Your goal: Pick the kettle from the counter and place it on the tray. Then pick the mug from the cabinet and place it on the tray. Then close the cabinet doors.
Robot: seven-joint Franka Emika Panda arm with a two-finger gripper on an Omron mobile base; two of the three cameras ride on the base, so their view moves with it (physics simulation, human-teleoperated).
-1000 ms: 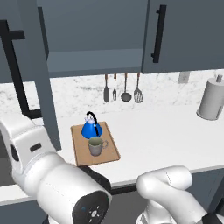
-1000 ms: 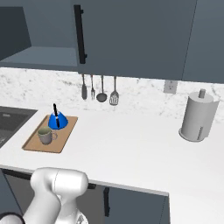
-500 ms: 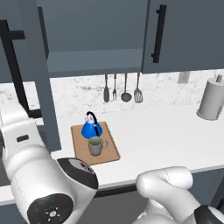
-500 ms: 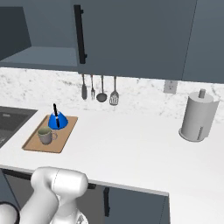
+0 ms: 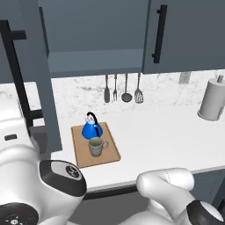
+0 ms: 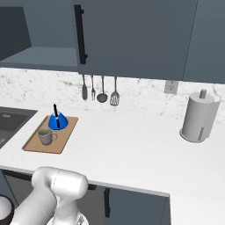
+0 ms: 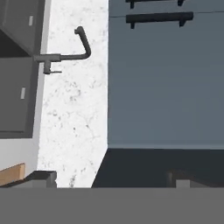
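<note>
Kettle and mug both sat on the tray, the blue kettle toward the back edge and the grey-beige mug just in front of it, its handle pointing to the right in the left base view. From the right base view the same pair stood on the board, kettle behind mug, with the tray lying flat on the white counter near a dark sink.

Above, the cabinet stood open, its shelf board visible, and one cabinet door swung out toward the camera with its black bar handle facing left. A second door to the right lay flush. Four utensils hung on the marble-like backsplash, and a paper towel holder stood well to the right.

The hand view, rolled sideways, showed a slate-blue door panel, a faucet and the speckled wall. The gripper had its dark fingertips set wide apart at the bottom edge, clamped on nothing.
</note>
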